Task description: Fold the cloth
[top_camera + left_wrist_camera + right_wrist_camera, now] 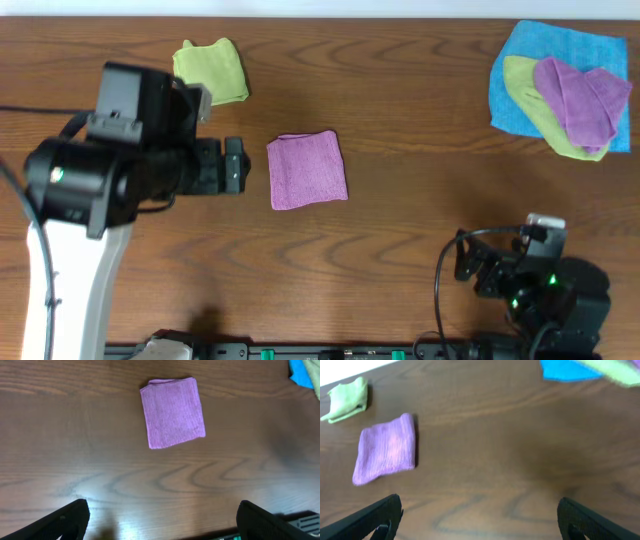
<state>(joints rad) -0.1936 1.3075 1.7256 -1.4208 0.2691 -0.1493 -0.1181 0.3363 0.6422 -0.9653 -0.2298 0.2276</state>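
Observation:
A lilac-purple cloth lies folded into a small, flat rectangle on the wooden table, near the middle. It also shows in the left wrist view and the right wrist view. My left gripper is open and empty just left of the cloth, apart from it; its fingers frame bare wood. My right gripper is open and empty near the front right edge, far from the cloth; its fingers hang over bare wood.
A lime-green cloth lies folded at the back left. At the back right a bright blue cloth carries a lime-green cloth and a second, crumpled purple cloth. The table's front edge runs just above both arm bases.

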